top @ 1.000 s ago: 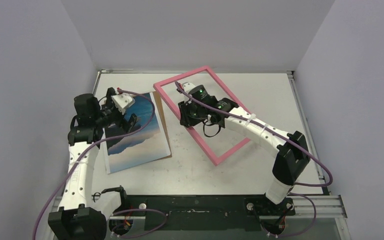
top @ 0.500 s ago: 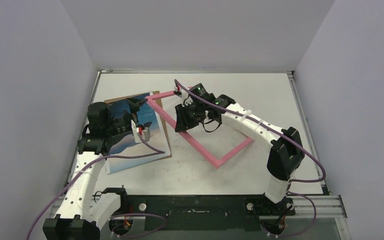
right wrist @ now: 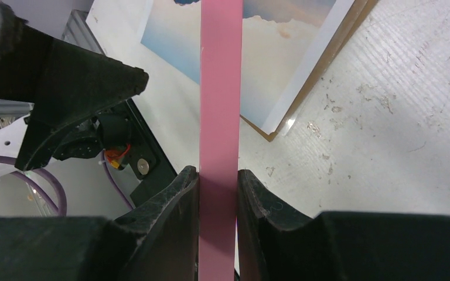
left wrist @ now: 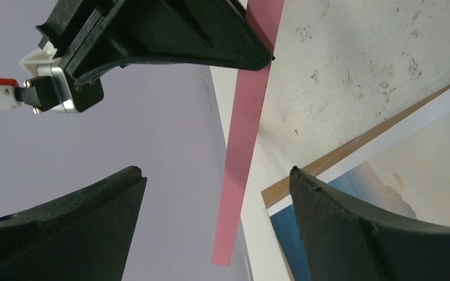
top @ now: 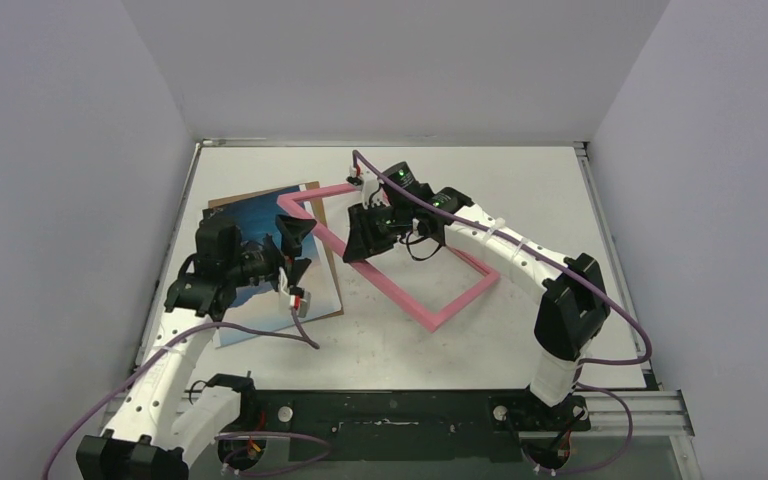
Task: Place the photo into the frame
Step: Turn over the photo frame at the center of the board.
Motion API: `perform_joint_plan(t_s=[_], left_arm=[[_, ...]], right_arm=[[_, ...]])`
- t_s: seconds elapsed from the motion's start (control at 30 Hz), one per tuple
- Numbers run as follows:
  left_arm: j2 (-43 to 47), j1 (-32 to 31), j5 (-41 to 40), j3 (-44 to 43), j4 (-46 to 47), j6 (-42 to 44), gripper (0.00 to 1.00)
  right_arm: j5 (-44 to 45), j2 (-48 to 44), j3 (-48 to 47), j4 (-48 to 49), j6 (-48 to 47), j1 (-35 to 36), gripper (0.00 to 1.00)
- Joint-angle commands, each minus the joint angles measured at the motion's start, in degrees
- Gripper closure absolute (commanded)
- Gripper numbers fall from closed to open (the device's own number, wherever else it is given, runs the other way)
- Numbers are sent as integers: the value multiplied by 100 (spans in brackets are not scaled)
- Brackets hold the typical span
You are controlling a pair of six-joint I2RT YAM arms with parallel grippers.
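Note:
The pink frame (top: 400, 300) is held tilted over the table, its left corner reaching above the photo (top: 260, 212). My right gripper (top: 360, 245) is shut on the frame's left long rail; in the right wrist view the rail (right wrist: 220, 88) runs straight up between the jaws (right wrist: 218, 172). The photo (right wrist: 275, 41), blue sky with pale clouds, lies flat at the table's left. My left gripper (top: 298, 250) hovers open over the photo's right edge, next to the frame's corner. In the left wrist view the pink rail (left wrist: 243, 146) stands ahead of the open jaws (left wrist: 214, 172), untouched, with the photo (left wrist: 422, 158) to the right.
A brown backing board (top: 324, 250) lies under the photo, showing along its right edge (left wrist: 351, 149). Grey walls close in the table on three sides. The metal base rail (top: 400, 410) runs along the near edge. Purple cables hang from both arms.
My right gripper carried the frame leftward, bringing its corner over the photo. My left arm swung nearer and to the right, its open gripper now facing the frame's corner.

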State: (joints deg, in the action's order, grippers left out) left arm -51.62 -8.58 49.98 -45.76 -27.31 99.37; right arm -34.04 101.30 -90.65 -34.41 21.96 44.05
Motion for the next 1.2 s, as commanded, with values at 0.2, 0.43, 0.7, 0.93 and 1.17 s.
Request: perform_joint_plan(t_s=[0.2, 0.43, 0.7, 0.93, 1.17], left_arm=[[-194, -597, -858, -68, 349, 164, 30], [-312, -742, -1161, 234, 1415, -182, 40], [-410, -839, -1246, 647, 3117, -783, 69], [-515, -869, -999, 545, 3415, -924, 77], [-616, -885, -816, 99, 2929, -1254, 81]], right_arm=[[-492, -487, -389, 715, 319, 7, 93], [-705, -497, -603, 819, 535, 7, 93], [-668, -488, -983, 494, 510, -100, 82], [66, -611, -1523, -462, -22, -546, 36], [1698, -607, -2787, -2095, -1376, -275, 9]])
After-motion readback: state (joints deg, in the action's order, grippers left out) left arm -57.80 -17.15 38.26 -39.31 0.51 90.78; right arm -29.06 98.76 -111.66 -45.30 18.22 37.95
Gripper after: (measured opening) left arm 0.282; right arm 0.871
